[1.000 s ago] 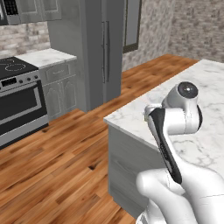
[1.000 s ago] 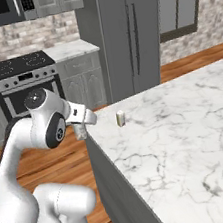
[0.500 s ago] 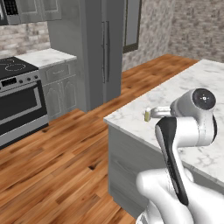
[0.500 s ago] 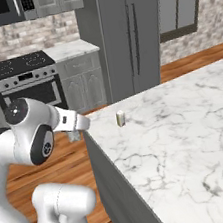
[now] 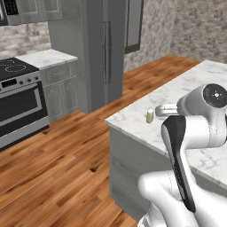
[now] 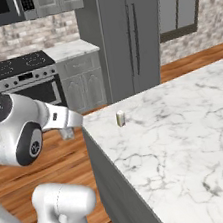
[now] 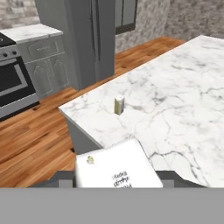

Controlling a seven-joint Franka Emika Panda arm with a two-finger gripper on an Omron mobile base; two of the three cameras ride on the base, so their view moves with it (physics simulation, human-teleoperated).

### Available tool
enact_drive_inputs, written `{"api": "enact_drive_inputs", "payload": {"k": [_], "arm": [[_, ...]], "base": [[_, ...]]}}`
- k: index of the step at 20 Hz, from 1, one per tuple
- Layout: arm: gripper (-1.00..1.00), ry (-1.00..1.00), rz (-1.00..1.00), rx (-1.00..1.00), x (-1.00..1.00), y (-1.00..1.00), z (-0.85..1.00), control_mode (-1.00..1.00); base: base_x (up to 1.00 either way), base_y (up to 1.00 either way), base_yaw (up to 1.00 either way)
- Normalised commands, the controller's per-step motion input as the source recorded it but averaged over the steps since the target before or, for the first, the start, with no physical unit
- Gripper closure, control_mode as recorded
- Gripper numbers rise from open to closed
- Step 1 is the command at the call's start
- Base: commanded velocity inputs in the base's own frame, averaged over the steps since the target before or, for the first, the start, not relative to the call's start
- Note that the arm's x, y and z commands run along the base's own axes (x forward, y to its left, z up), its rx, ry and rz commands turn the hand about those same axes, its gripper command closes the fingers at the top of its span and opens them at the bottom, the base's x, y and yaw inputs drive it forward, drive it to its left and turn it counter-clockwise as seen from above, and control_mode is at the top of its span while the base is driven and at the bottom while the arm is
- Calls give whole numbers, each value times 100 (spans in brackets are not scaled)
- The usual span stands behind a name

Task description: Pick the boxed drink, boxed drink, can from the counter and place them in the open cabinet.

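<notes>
Gripper (image 7: 117,175) has swung up, holding boxed drink (image 7: 114,168).

You see soft, even light everywhere, with no bright glare. The counter (image 6: 178,139) looks bright white. The boxed drink (image 7: 119,105) drops only a small, faint shadow. The pictures look a bit grainy and fuzzy, and the edges do not bend.

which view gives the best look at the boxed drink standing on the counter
The hand view: the boxed drink stands upright near the counter corner, unblocked and largest. The right base view shows it smaller but clear. In the left base view it is tiny, close beside the arm.
</notes>
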Motion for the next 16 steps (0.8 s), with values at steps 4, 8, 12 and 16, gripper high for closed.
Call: {"api": "enact_drive_inputs", "payload": {"k": [4, 8, 12, 16], "arm": [[100, 0, 0, 0, -23, 8, 8, -100], [100, 0, 0, 0, -19, 6, 0, -100], [100, 0, 0, 0, -15, 6, 0, -100], [100, 0, 0, 0, -9, 0, 0, -100]], "base": [[0, 0, 0], [0, 0, 0], [0, 0, 0], [0, 0, 0]]}}
